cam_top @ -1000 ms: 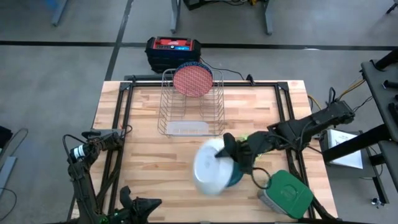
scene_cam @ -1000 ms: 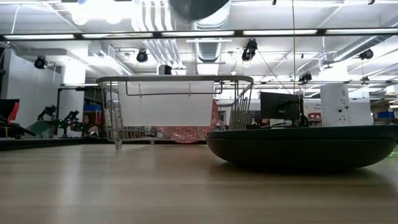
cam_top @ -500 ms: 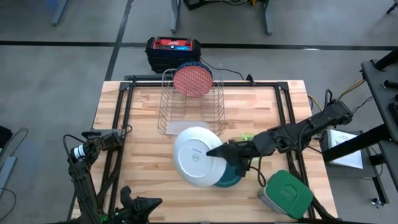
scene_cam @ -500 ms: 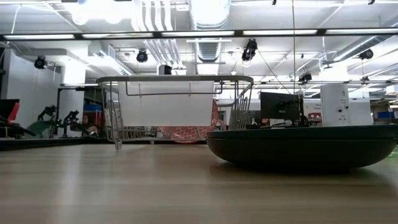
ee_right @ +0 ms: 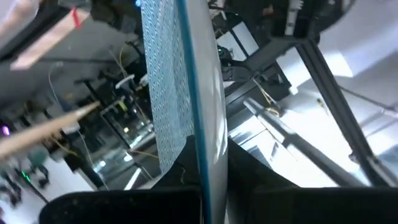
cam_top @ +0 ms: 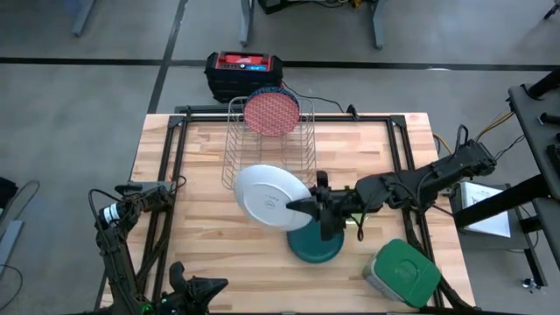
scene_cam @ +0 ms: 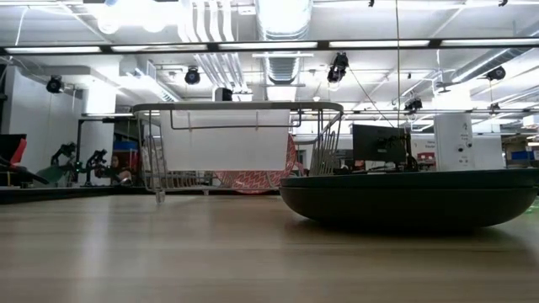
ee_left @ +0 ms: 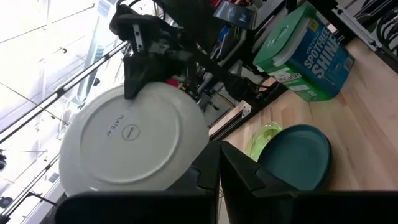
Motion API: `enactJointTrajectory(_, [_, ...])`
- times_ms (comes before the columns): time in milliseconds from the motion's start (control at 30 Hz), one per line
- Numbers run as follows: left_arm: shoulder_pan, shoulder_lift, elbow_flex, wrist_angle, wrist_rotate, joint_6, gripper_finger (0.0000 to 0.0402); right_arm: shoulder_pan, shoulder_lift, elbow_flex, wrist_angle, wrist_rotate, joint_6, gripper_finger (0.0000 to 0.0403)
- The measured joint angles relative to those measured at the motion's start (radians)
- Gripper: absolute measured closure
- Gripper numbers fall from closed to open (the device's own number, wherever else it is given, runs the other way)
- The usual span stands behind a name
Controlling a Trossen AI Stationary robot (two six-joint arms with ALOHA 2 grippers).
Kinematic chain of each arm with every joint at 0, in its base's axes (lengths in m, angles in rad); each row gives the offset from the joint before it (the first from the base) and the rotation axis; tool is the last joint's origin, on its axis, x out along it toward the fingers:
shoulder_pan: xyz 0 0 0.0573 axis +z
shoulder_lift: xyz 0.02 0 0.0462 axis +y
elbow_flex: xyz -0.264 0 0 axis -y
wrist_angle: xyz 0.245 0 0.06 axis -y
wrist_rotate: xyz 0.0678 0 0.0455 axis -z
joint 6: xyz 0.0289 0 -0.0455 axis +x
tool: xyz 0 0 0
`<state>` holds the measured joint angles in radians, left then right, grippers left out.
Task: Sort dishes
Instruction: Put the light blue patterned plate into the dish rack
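Note:
My right gripper (cam_top: 302,208) is shut on a plate (cam_top: 267,197) with a white underside (ee_left: 130,140) and a blue-patterned face (ee_right: 165,93). It holds the plate in the air between the wire rack (cam_top: 269,144) and the dark green plate (cam_top: 315,243), which lies flat on the table. A red-patterned plate (cam_top: 271,112) stands on edge in the rack's far end. A neon-green cup (ee_left: 264,137) sits beside the dark green plate. My left gripper (ee_left: 219,180) is shut on nothing, waiting at the table's left side. My right gripper pinches the plate's rim (ee_right: 202,168) between its two fingers, one finger on each face. The fingers come level from the table's right side. The plate is lifted clear and tilted, its white underside (cam_top: 262,192) turned up and toward the table's left.
A grey container with a green lid (cam_top: 402,273) stands at the near right corner. A black and red box (cam_top: 243,70) sits beyond the table's far edge. Bare wood lies left of the rack and along the near left.
My right gripper has carried the plate up and away from over the dark green plate, toward the rack and the far left. Its wrist has rolled, and the plate has turned so its white underside faces up and left.

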<state>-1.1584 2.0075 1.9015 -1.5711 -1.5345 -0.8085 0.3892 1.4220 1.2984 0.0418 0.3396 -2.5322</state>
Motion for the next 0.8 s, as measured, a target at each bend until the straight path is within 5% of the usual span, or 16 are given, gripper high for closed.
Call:
enactJointTrajectory(200, [0.0, 0.0, 0.0, 0.0, 0.0, 0.007, 0.0401, 0.0, 0.0, 0.0, 0.0, 0.0, -0.137, 0.039])
enactJointTrajectory(467, [0.0, 0.0, 0.0, 0.0, 0.0, 0.007, 0.0401, -0.025, 0.001, 0.0, -0.003, -0.049, -0.081, 0.039])
enactJointTrajectory(800, [0.0, 0.0, 0.0, 0.0, 0.0, 0.01, 0.0401, -0.157, 0.001, 0.028, 0.088, 0.014, 0.877, 0.039])
